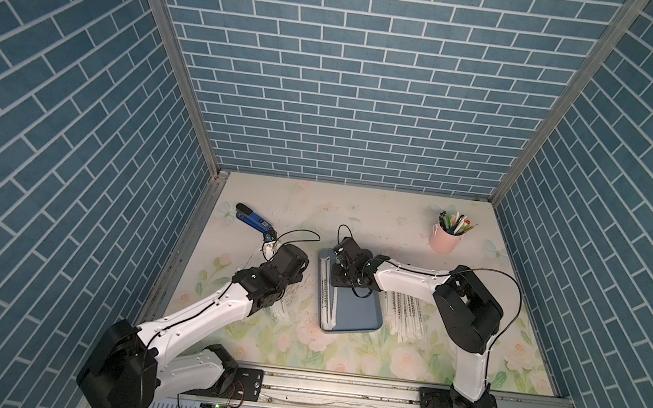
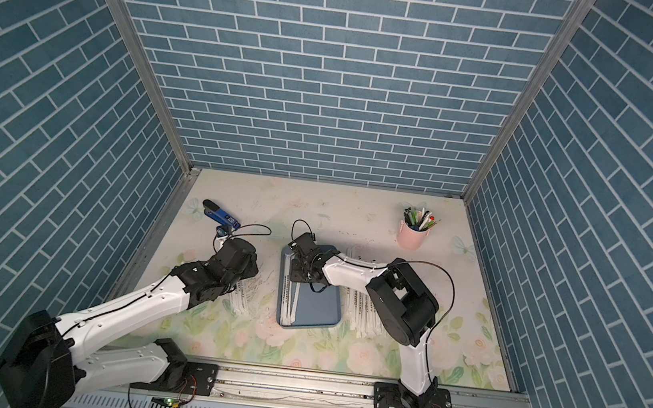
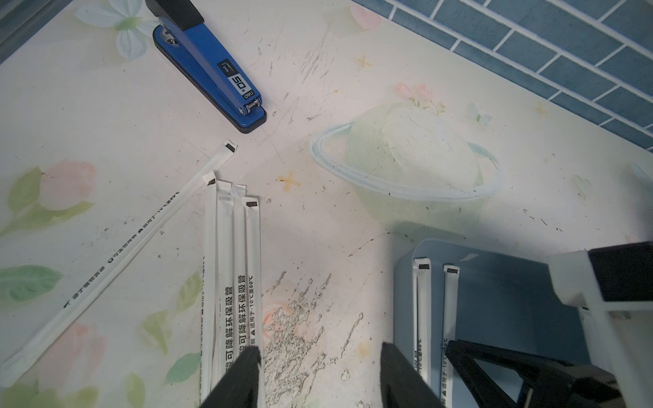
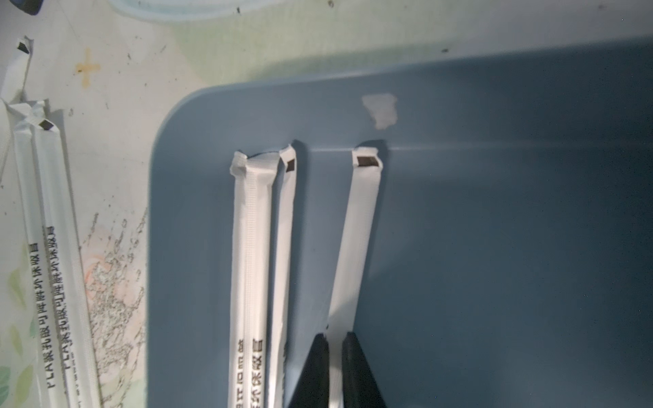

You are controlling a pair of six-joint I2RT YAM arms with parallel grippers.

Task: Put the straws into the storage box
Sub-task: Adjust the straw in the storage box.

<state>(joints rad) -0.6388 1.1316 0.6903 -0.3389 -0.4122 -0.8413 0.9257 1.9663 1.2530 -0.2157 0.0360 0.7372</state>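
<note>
**Q:** Top view?
**A:** I log the storage box, with straws lying lengthwise along its side nearest the left arm. My right arm is bent over its far end.

**Q:** Left wrist?
**A:** Left gripper gaping and empty. Loose straws pass beneath one finger, parallel to it.

**Q:** Right wrist?
**A:** Right gripper is pinching one straw inside the box. It points straight ahead of the fingers.

hidden: straws partly under right arm | cut-off: stapler end

Blue stapler, loose straws on floral table, more in box; gripper, jaws apart.
</note>
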